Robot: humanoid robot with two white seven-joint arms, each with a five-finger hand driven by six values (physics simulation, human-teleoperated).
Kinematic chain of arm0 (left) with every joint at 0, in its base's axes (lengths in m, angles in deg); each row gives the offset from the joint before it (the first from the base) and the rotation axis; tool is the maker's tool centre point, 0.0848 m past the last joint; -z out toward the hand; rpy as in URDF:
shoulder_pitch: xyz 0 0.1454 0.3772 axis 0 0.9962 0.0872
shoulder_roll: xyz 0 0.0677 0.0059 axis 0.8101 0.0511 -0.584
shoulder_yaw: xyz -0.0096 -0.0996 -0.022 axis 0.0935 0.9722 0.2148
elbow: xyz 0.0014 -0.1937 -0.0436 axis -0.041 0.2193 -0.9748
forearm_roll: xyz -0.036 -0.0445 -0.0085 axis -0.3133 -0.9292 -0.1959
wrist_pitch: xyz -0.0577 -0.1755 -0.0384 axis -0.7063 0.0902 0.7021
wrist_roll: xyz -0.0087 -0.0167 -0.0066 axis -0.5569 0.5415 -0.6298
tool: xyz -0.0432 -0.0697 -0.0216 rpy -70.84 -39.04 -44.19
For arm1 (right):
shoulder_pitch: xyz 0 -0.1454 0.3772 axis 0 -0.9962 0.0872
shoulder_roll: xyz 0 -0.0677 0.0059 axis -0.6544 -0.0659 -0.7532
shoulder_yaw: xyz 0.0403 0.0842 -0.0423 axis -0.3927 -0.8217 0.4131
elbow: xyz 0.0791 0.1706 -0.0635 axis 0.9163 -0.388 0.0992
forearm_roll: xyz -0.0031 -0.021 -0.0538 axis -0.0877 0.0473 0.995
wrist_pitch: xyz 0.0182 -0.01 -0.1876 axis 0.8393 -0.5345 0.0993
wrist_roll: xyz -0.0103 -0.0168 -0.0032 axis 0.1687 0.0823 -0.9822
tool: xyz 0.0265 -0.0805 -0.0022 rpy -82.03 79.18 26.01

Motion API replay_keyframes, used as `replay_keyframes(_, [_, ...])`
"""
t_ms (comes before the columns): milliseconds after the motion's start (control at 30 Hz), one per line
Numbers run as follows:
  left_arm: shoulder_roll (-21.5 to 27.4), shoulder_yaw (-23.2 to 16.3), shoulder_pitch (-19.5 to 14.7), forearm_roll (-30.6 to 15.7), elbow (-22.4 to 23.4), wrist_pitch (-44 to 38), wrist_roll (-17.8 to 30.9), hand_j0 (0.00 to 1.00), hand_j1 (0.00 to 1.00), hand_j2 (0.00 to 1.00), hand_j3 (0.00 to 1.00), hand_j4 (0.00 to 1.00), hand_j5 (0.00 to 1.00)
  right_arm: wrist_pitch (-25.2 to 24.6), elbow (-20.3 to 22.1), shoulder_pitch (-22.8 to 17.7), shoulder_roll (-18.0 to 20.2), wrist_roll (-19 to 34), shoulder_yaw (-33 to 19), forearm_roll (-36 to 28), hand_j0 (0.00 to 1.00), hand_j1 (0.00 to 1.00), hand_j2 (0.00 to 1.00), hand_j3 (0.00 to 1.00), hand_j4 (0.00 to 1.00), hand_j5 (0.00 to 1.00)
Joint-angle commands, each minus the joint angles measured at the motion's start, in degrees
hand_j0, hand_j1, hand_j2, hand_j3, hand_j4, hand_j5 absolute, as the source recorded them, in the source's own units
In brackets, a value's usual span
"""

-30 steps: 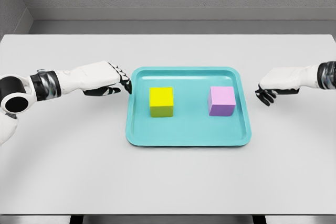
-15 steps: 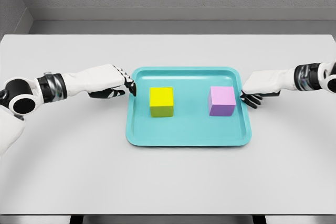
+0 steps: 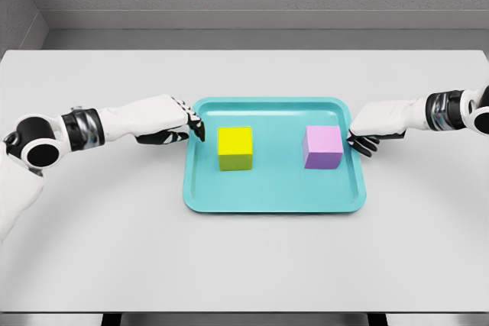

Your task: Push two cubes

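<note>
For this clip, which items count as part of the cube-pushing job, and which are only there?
Part of the job:
yellow cube, on the tray
pink cube, on the tray
left hand, at the tray's left rim
right hand, at the tray's right rim

Only there:
teal tray, holding both cubes
white table

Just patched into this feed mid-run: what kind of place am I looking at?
Likely a simulated tabletop test bench, not a real room: a plain white table against bare grey walls, holding only a teal tray with a yellow cube and a pink cube.
</note>
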Motion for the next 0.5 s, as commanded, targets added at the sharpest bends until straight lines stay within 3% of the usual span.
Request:
replay_keyframes(0, [-0.1, -0.02, 0.0, -0.29, 0.07, -0.16, -0.02, 0.51, 0.51, 0.51, 0.51, 0.51, 0.51, -0.12, 0.04, 0.0, 0.03, -0.01, -0.01, -0.23, 0.1, 0.1, 0.1, 0.1, 0.1, 0.1])
replay_keyframes(467, [-2.03, -1.17, 0.26, 1.03, 0.07, -0.16, -0.02, 0.51, 0.51, 0.51, 0.51, 0.51, 0.51, -0.12, 0.3, 0.18, -0.58, -0.01, 0.78, -0.23, 0.1, 0.1, 0.1, 0.1, 0.1, 0.1])
